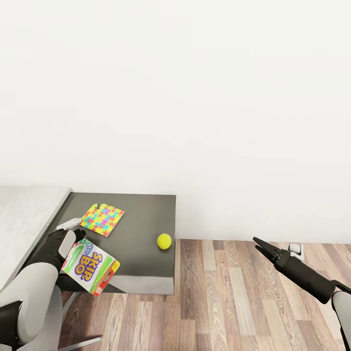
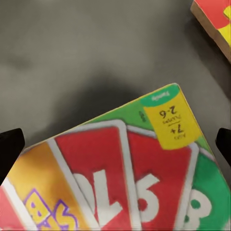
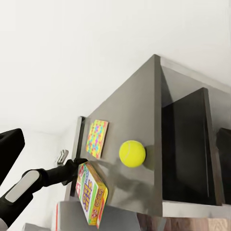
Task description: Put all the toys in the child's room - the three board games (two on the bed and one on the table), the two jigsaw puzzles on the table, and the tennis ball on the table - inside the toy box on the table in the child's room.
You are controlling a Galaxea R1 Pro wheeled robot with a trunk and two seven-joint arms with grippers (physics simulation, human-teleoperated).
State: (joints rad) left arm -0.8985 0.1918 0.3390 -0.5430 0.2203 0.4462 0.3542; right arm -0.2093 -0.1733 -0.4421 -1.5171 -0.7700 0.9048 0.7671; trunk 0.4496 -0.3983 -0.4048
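The SKIP-BO board game (image 1: 92, 268) hangs tilted over the front left edge of the table's dark cabinet section (image 1: 141, 214), just under my left gripper (image 1: 80, 234). In the left wrist view its fingertips (image 2: 10, 149) stand wide apart with the box's corner (image 2: 120, 178) between them; contact does not show. One jigsaw puzzle (image 1: 102, 219) lies flat behind it and the tennis ball (image 1: 164, 241) rests near the cabinet's right front corner. My right gripper (image 1: 260, 242) hovers open and empty over the floor to the right. The toy box and bed are out of view.
The pale grey tabletop (image 1: 24, 209) joins the cabinet on the left. Brown plank floor (image 1: 234, 302) spreads to the right, against a white wall. The small white piece near the wall's foot is part of my right gripper. The cabinet's side has open dark compartments (image 3: 187, 149).
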